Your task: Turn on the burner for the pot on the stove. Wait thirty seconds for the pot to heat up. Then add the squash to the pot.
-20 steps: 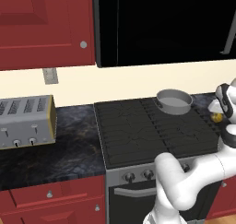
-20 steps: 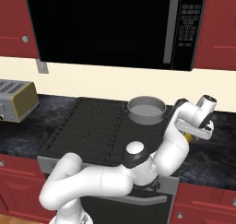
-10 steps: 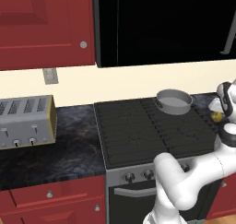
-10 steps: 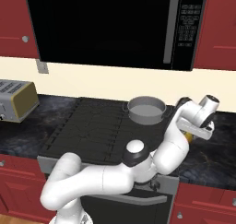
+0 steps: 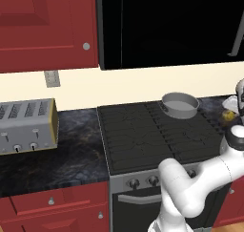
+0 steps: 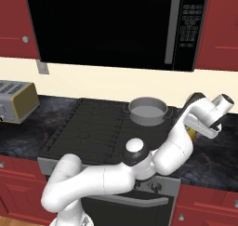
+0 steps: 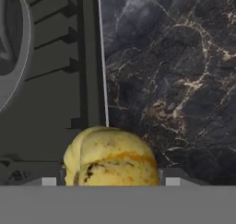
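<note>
We are in a home kitchen: a black gas stove (image 5: 152, 135) stands between dark marble worktops (image 5: 71, 152), red cabinets (image 5: 43, 26) hang above, a black microwave (image 6: 111, 25) is over the stove, and a silver toaster (image 5: 26, 126) sits at the worktop's left edge.

Pot (image 6: 148, 111) on stove (image 6: 93, 127), end effector (image 6: 197, 129) beside.
</note>
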